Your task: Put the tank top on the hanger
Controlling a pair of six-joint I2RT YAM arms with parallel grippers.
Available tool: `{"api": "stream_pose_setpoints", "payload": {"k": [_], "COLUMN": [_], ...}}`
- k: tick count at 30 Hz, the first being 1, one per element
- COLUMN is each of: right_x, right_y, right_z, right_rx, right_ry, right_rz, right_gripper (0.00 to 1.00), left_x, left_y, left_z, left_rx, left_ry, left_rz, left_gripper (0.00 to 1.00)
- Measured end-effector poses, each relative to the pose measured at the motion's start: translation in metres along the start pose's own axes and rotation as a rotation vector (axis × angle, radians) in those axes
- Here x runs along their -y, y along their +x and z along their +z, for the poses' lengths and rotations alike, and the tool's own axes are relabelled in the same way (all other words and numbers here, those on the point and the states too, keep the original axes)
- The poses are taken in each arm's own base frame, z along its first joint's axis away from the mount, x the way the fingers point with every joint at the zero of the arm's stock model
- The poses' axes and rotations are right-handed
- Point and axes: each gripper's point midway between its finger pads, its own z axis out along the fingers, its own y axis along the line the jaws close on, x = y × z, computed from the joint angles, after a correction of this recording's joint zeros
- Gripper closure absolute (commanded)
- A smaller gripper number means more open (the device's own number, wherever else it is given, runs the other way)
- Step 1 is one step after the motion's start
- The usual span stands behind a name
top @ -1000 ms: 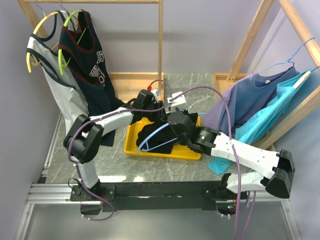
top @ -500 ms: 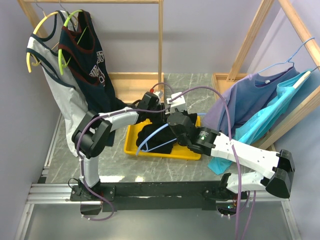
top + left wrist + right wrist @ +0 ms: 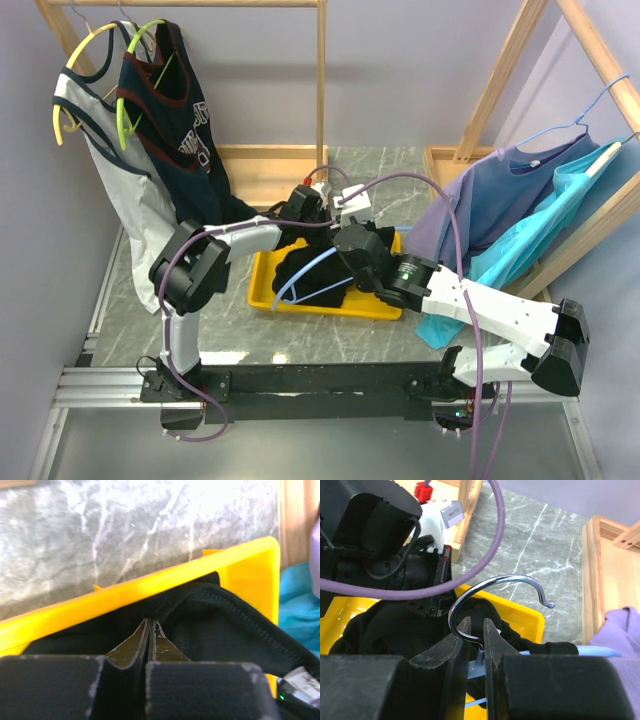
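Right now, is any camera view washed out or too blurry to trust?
Left wrist view: glare bleaches the table along the top, the left claw is soft, the black top keeps its stitching. Right wrist view: the hanger hook is sharp, with shiny highlights. Top view: evenly lit.

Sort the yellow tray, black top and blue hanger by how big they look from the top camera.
Biggest to smallest:
1. tray
2. top
3. hanger, thin and partly hidden, so its real size is unsure.

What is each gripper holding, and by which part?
Right gripper: the hanger, at its neck below the hook. Left gripper: shut against the tank top; pinch unconfirmed.
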Motion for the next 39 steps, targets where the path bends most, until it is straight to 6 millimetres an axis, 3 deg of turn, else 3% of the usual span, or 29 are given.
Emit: {"api": "stream_pose_setpoints", "payload": {"k": [5,8,15,21,32,39], "right_x": [0.004,0.007,0.016,0.040,0.054,0.067], "right_y": [-0.001,-0.005,-0.019,-0.028,-0.048,-0.046], "right_z": [0.000,0.001,0.008,0.022,0.047,0.053], "right_rx": [-0.001,0.002,-0.001,-0.023,-0.041,-0.050], "right_ry": [0.026,0.056,0.136,0.251,0.342,0.399], "right_rz": [0.004,0.013,0.042,0.097,0.158,0.159], "right_gripper": [1.00,1.00,1.00,1.00,1.00,1.00], "left_x": [-0.015,-0.028,-0.042,-0.052,-0.035,-0.032], "left_y": [0.000,0.000,-0.020,-0.011,-0.029,-0.029], "left_z": [-0.007,-0.028,-0.072,-0.102,-0.175,-0.201], "left_rx": [0.049,0.085,0.226,0.288,0.499,0.552], "left_ry": [-0.058,-0.094,-0.112,-0.115,-0.061,-0.054], "left_rz": [-0.013,-0.033,-0.066,-0.116,-0.152,-0.160], "left_gripper": [0.99,0.99,0.99,0.99,0.99,0.99]}}
